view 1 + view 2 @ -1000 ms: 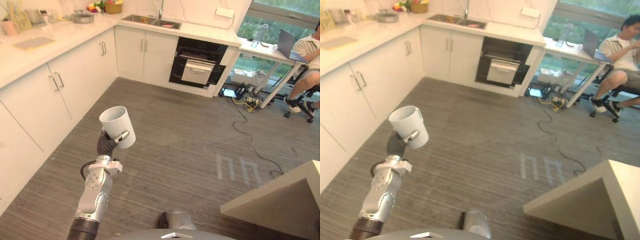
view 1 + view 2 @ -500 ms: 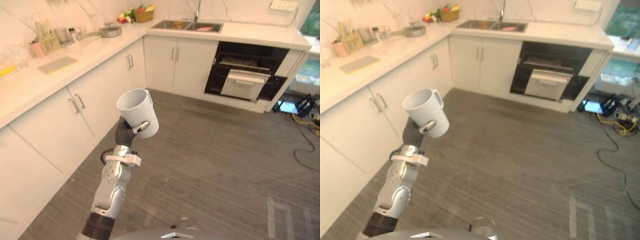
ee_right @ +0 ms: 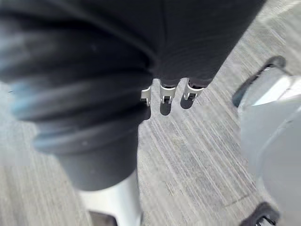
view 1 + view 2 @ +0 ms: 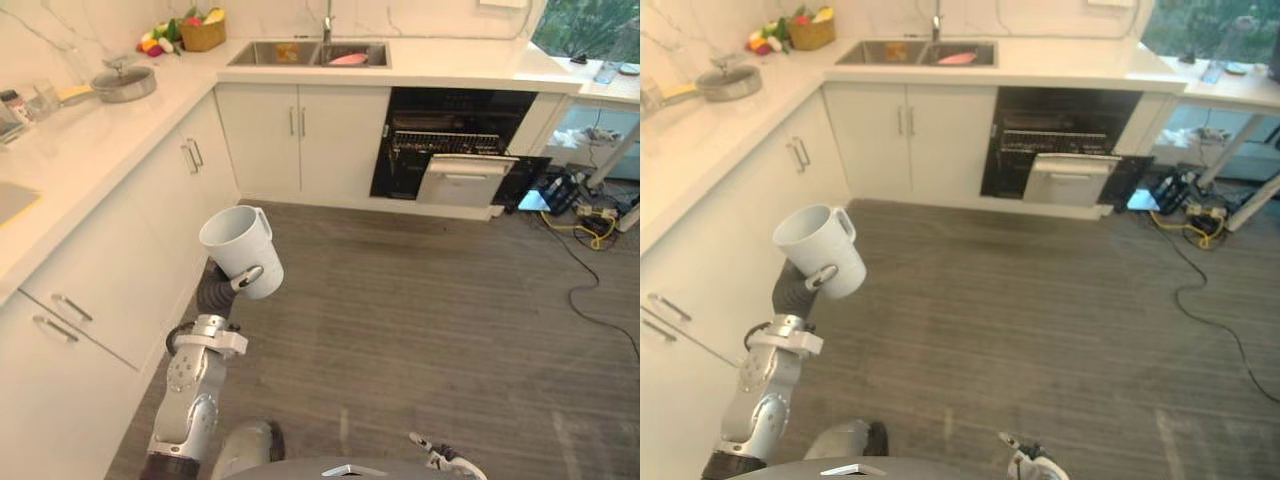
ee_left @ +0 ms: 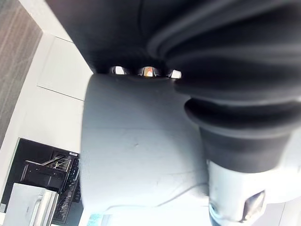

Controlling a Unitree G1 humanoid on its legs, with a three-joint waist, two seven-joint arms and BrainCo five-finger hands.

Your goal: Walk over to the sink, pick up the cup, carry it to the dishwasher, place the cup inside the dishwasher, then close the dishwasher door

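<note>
A white cup (image 4: pixel 240 250) with a handle is held upright above the floor, at chest height on my left side. My left hand (image 4: pixel 248 276) is shut on it, thumb across the side; the left wrist view has the cup (image 5: pixel 136 155) pressed against that hand (image 5: pixel 235 136). The dishwasher (image 4: pixel 455 150) stands open under the far counter, its grey front panel (image 4: pixel 465 180) pulled out and a rack showing inside. Left of it lies the double sink (image 4: pixel 300 52) with a pink thing in it. My right hand (image 3: pixel 94 70) hangs low over the floor.
White cabinets (image 4: pixel 120 200) under an L-shaped counter run along my left and the far wall. A pan (image 4: pixel 125 82) and a fruit basket (image 4: pixel 200 30) sit on the counter. Cables and a power strip (image 4: pixel 590 215) lie on the floor at far right. Grey plank floor (image 4: pixel 420 300) stretches towards the dishwasher.
The camera has swung, so the dishwasher and sink now lie straight ahead. The cup stays in my left hand in the same grip.
</note>
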